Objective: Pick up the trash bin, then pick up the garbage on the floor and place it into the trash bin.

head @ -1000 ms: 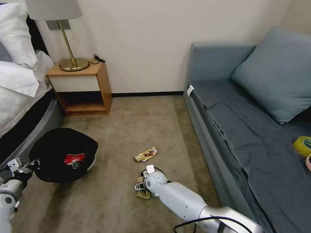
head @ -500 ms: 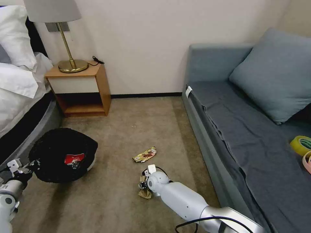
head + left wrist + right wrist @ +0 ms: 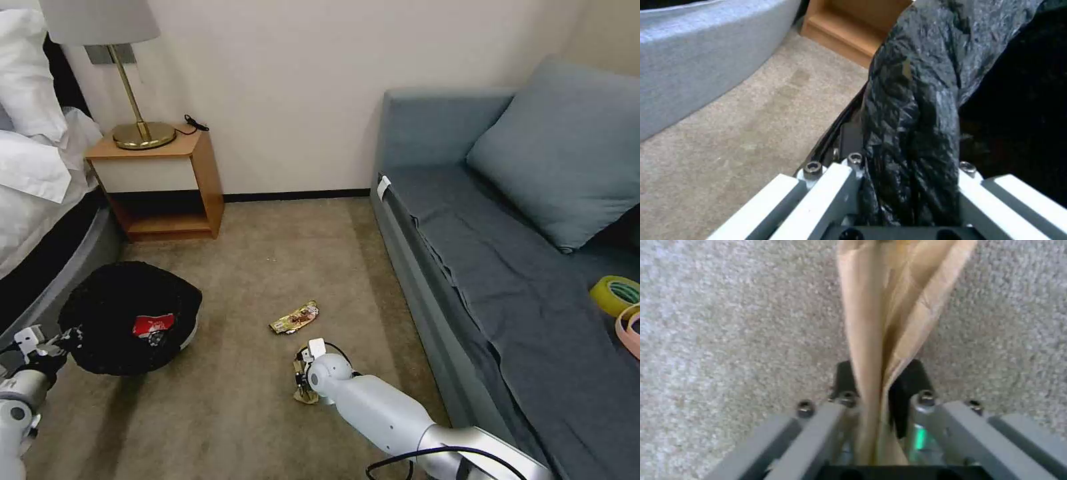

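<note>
Right gripper (image 3: 301, 382) shifted rightward, jaws clamping brown paper (image 3: 880, 316); left gripper (image 3: 57, 341) jaws pinching trash bin (image 3: 127, 317) liner

The bin (image 3: 130, 320) hangs from the left gripper at the left, beside the bed (image 3: 40, 200), with 1 carton (image 3: 153, 325) in it. The nightstand (image 3: 160, 180) stands behind it against the wall, a lamp (image 3: 127, 80) on top. The wrapper (image 3: 294, 318) lies mid-floor; the crumpled paper (image 3: 305, 393) lies just before it. The sofa (image 3: 507, 267) runs along the right.
</note>
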Robot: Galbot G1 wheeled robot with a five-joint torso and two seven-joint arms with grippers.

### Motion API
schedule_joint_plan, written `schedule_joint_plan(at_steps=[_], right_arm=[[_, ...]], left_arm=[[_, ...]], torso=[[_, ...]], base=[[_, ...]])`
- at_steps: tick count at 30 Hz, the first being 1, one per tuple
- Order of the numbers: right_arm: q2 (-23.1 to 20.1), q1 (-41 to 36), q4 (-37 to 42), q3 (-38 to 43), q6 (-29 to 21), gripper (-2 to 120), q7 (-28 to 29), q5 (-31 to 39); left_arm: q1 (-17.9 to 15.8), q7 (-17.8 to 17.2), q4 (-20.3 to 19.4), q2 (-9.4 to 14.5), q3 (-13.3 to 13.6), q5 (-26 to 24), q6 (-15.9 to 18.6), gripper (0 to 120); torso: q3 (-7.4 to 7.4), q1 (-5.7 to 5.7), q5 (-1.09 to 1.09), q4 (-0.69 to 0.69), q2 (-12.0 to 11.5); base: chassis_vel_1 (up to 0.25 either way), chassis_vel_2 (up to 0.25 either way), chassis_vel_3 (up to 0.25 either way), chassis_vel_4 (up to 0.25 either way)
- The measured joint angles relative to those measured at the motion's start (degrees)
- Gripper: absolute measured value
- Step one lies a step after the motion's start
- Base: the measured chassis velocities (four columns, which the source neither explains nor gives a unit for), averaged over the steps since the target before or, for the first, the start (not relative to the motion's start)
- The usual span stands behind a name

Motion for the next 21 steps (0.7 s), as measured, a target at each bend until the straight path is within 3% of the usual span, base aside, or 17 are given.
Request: schedule_joint_plan(at_steps=[3,14,21], right_arm=[[-1.21,0.61,2.38,0.59,-0.21,0,0.92,1.35],[-4.73,4.32,13.38,2.46,-0.49,0,4.71,5.57],[-6.13,8.19,24.26,2.97,3.12,0,5.98,6.37]], left_arm=[[0.13,-0.03,-0.26,-0.09,0.0,-0.03,0.05,2],[0.71,-0.02,-0.84,-0.19,0.17,-0.15,0.05,2],[1.21,-0.02,-1.57,-0.13,0.35,-0.35,0.05,2]], torso=[[0.0,0.01,0.02,0.0,0.0],[-0.05,0.0,-0.02,-0.06,0.01],[-0.06,0.01,-0.04,-0.06,0.02]], base=[[0.0,0.0,0.0,0.0],[0.0,0.0,0.0,0.0],[0.0,0.0,0.0,0.0]])
